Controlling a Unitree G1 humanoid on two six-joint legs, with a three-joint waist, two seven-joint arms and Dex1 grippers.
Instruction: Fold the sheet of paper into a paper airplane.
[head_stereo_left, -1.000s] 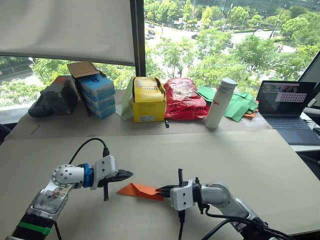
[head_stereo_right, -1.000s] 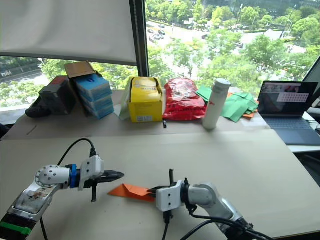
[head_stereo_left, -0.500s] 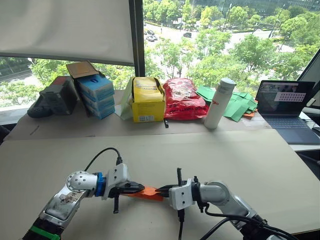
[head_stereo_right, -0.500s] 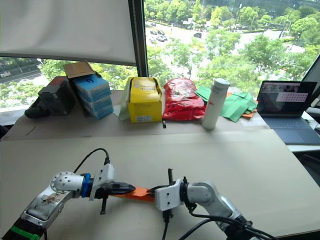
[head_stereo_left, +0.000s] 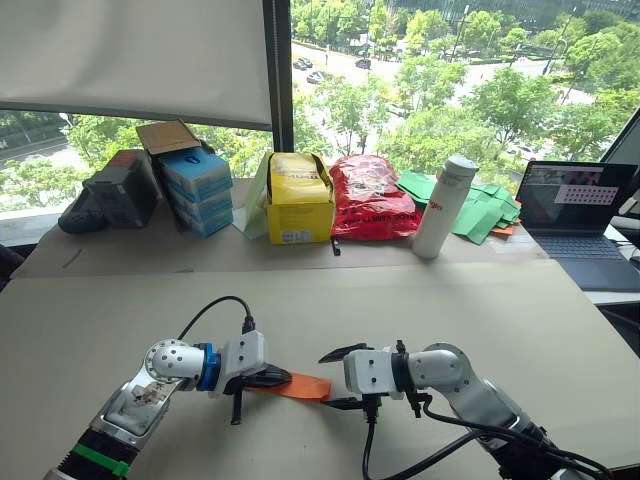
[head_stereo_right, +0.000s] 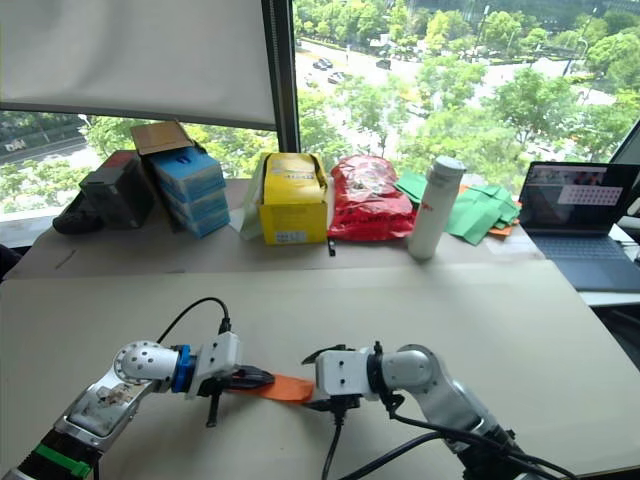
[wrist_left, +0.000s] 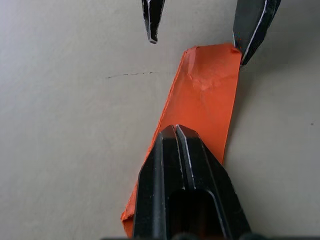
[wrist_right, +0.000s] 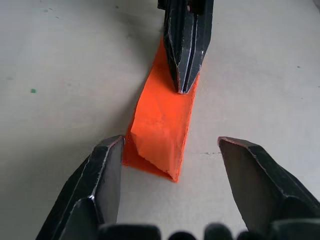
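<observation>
Paper airplane (head_stereo_left: 300, 385) lies flat on the tabletop (head_stereo_left: 420, 310), near the front edge, between the two grippers; folded into a narrow orange strip with layered folds. Left gripper (head_stereo_left: 272, 378) at 9 o'clock of the strip, jaws clenched on that end of the paper airplane; in the left wrist view its fingers (wrist_left: 180, 200) sit closed over the orange paper, which runs out ahead of them. Right gripper (head_stereo_left: 336, 378) at 3 o'clock of the strip, jaws released and spread wide, one fingertip on each side of the strip's blunt end. Right wrist view: the two fingers (wrist_right: 102, 175) stand apart, paper end between them, lower layer showing under the upper fold; whether either tip touches the paper I cannot tell. At 12 o'clock, along the window: a stack of blue boxes (head_stereo_left: 195, 190), a yellow box (head_stereo_left: 297, 198), a red bag (head_stereo_left: 368, 197), a white bottle (head_stereo_left: 443, 207) upright, green folded papers (head_stereo_left: 480, 210). Open laptop (head_stereo_left: 580, 225) at about 2 o'clock.
</observation>
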